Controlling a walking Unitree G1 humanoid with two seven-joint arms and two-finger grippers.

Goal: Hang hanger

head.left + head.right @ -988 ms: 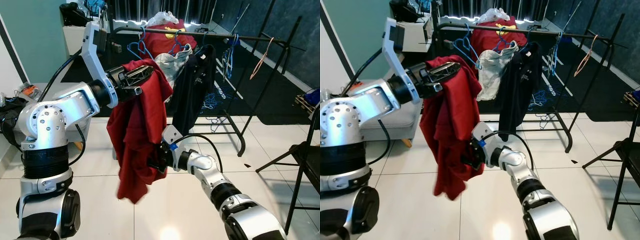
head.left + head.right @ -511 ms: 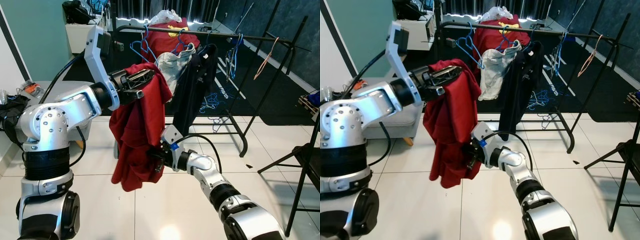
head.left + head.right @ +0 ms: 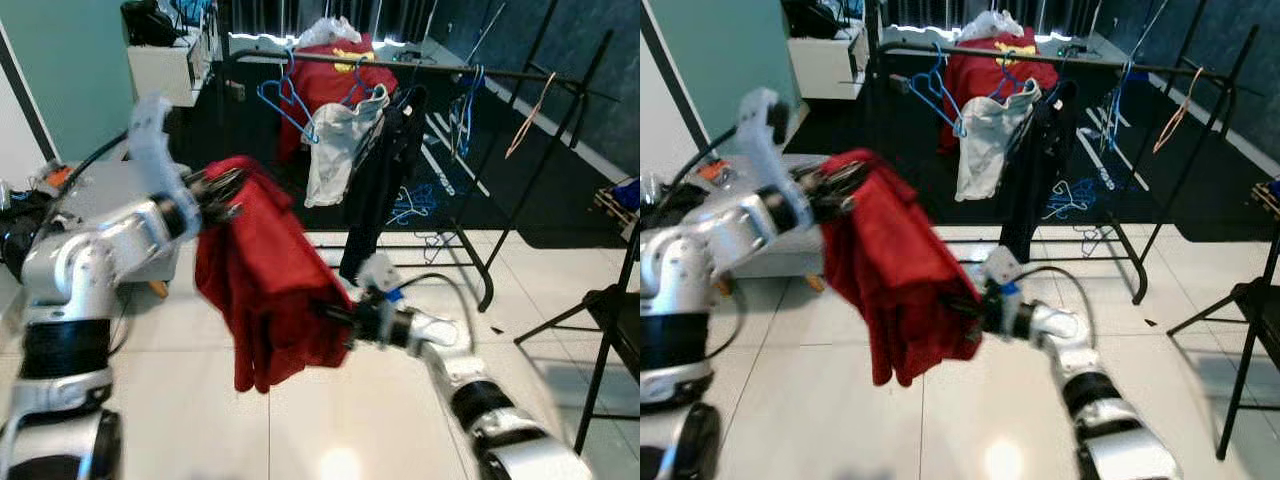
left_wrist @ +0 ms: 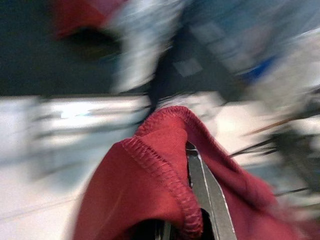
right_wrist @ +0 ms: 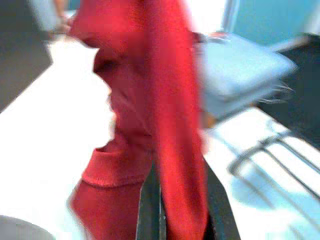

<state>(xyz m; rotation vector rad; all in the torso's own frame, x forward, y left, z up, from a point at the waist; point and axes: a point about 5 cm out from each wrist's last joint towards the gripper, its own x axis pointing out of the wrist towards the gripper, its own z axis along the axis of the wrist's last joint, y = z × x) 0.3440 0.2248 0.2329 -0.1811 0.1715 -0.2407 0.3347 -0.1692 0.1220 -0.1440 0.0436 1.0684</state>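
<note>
Across the white tile floor [image 3: 180, 400], toward its far edge, a black clothes rack [image 3: 520, 150] carrying a red shirt [image 3: 335, 80], a pale grey garment [image 3: 335, 150], a dark garment [image 3: 385, 190] and blue hangers [image 3: 285, 100]. Nearer, between both arms, a big red garment [image 3: 265, 290] held in the air, hanging well short of the rack; now lower and further toward the left than half a second ago, its top sloping down toward the right arm, with both arms blurred by motion. No hanger discernible inside the cloth.

At the garment's upper corner, left pincer [image 3: 222, 192], buried under the collar hem; in the left wrist view one finger [image 4: 207, 195] poking out beneath the stitched edge, spread or pressed together impossible to say. At the garment's lower right edge, right pincer [image 3: 335, 318], black fingers [image 5: 150, 210] pressed on a fold of red cloth in the right wrist view.
</note>
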